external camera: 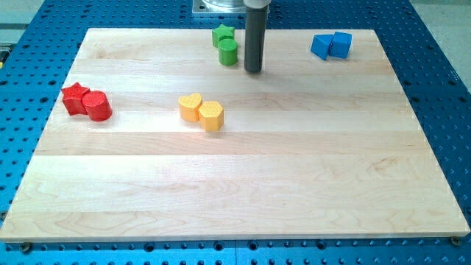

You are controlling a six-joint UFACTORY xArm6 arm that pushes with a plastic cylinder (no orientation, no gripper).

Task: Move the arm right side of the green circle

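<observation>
**Rod beside the green round block**

A pale wooden worktop (235,184) lies on a blue perforated base (441,44). No writing or labels can be read. My tip (253,71) sits just to the view's right of the green circle (227,52), apart from it; the rod is a bare end effector, grasping nothing. A green star (222,34) touches the circle. Elsewhere: red star (74,97), red cylinder (97,106), yellow heart (190,107), yellow hexagon (211,115), two blue blocks (330,46).

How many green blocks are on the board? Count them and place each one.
2. The green star sits at the view's top, left of the rod. The green circle sits just below it, touching it. My tip stands right of the circle. None looks hidden.
</observation>
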